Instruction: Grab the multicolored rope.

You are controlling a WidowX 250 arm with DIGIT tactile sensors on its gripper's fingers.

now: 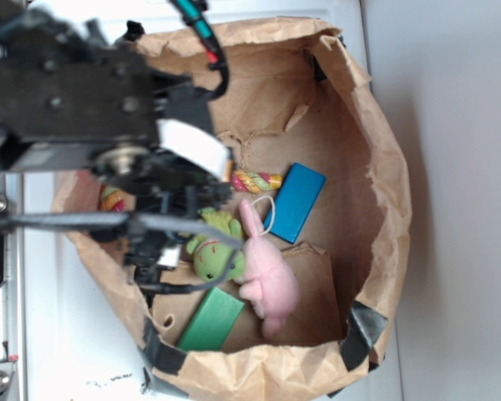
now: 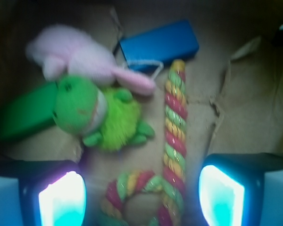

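While fingers gape, one multicolored rope, two plush toys, two blocks

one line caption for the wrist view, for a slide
Open gripper above the multicolored rope, beside a green plush toy.

A crumpled brown paper bag holds everything. Inside, the pink plush bunny lies against the green plush toy; a blue block sits beside the bunny, a green block beside the green toy.
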